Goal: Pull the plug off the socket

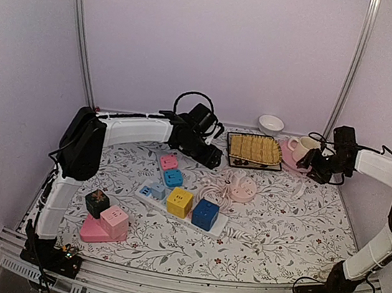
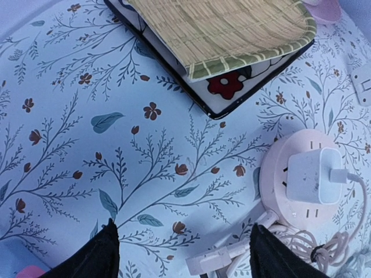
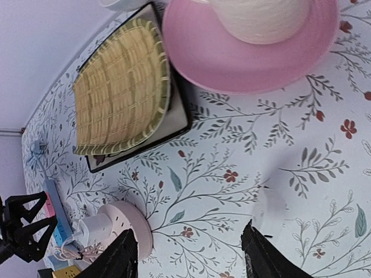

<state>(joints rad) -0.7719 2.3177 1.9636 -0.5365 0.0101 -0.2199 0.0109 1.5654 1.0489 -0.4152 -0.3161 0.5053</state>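
A: Plugs, sockets?
B: One white plug (image 2: 316, 175), seated in one round pink socket (image 2: 277, 168), mid-surface (image 2: 69, 145).
A: Claws?
B: Two. Left claw (image 2: 184, 229) fingers apart, near socket. Right claw (image 3: 190, 231) fingers apart, near saucer (image 3: 255, 75).

A round pale-pink socket (image 1: 242, 191) carrying a white plug (image 1: 237, 183) is seen on the floral-patterned tabletop (image 1: 294, 224). The left end effector (image 1: 212, 159) is held near it, beside a woven straw mat (image 1: 253, 148).

No words, numbers or signs can be read on anything here; only flower patterns show.
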